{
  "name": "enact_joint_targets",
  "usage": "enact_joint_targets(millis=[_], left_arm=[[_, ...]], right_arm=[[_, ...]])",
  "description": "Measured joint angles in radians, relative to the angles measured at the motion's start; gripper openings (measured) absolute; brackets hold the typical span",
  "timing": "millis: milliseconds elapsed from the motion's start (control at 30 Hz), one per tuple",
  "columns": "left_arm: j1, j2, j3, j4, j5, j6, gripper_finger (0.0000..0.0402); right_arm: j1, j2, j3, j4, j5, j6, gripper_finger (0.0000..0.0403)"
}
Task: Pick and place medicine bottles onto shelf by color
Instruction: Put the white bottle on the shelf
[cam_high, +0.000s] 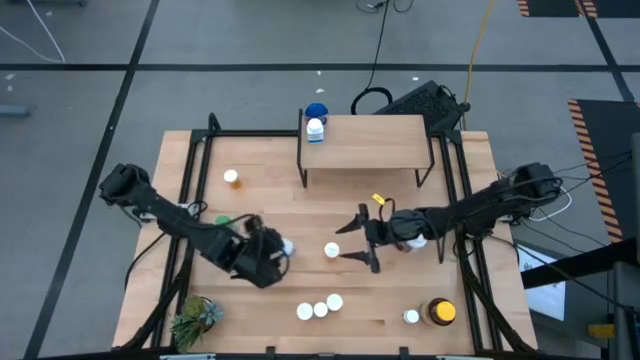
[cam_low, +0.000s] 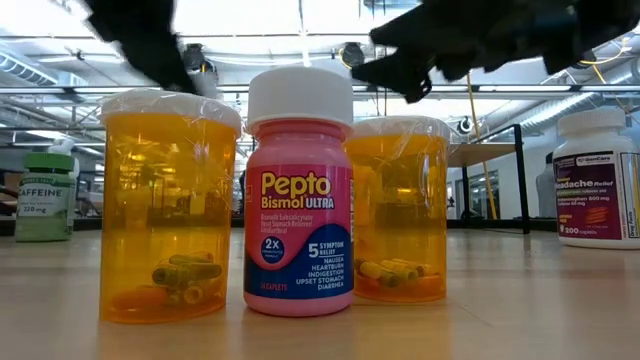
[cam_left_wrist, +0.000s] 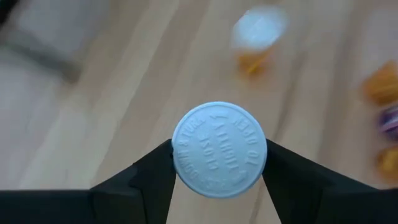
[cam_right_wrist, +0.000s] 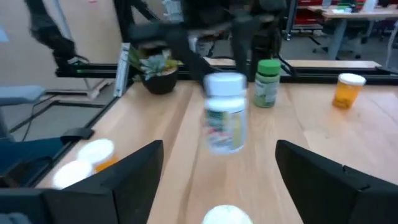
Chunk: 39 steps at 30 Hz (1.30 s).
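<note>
Pepto bottle on wooden table.

White-capped bottle in left pincer; blue-capped bottle on shelf.

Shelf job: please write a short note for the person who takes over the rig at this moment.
Left end effector: shut on a white round-capped bottle, left of table centre.
Right end effector: open, next to a small white-capped bottle standing mid-table.
Done: the light-wood shelf holds a blue-capped bottle and a white bottle at its left end.
Left on the table: an orange bottle, a green-capped bottle, three white caps in a row, and a white-lidded bottle beside the yellow-lidded amber jar.
</note>
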Motion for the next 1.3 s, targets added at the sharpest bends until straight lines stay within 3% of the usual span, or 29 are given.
enact_joint_targets(millis=[167,267,400,567,833,1100,1300], left_arm=[[0.066,0.0,0.0,0.221,0.11,0.303,0.0203],[0.11,0.0,0.0,0.265,0.153,0.388,0.0203],[0.155,0.0,0.0,0.281,0.179,0.484,0.0219],[0.186,0.0,0.0,0.349,0.214,0.6,0.021],[0.193,0.0,0.0,0.391,0.231,0.663,0.0212],[0.191,0.0,0.0,0.414,0.225,0.61,0.0227],[0.192,0.0,-0.002,0.454,0.173,0.56,0.0229]], right_arm=[[-0.023,0.061,0.025,0.024,-0.056,0.033,0.0335],[-0.032,0.079,0.047,0.026,-0.128,0.061,0.0347],[-0.039,0.13,0.084,0.025,-0.127,0.068,0.0349],[-0.068,0.199,0.12,0.025,-0.126,0.088,0.035],[-0.075,0.257,0.152,0.023,-0.179,0.077,0.0335],[-0.075,0.255,0.151,0.018,-0.176,0.049,0.0263],[-0.069,0.254,0.151,0.022,-0.052,-0.019,0.0213]])
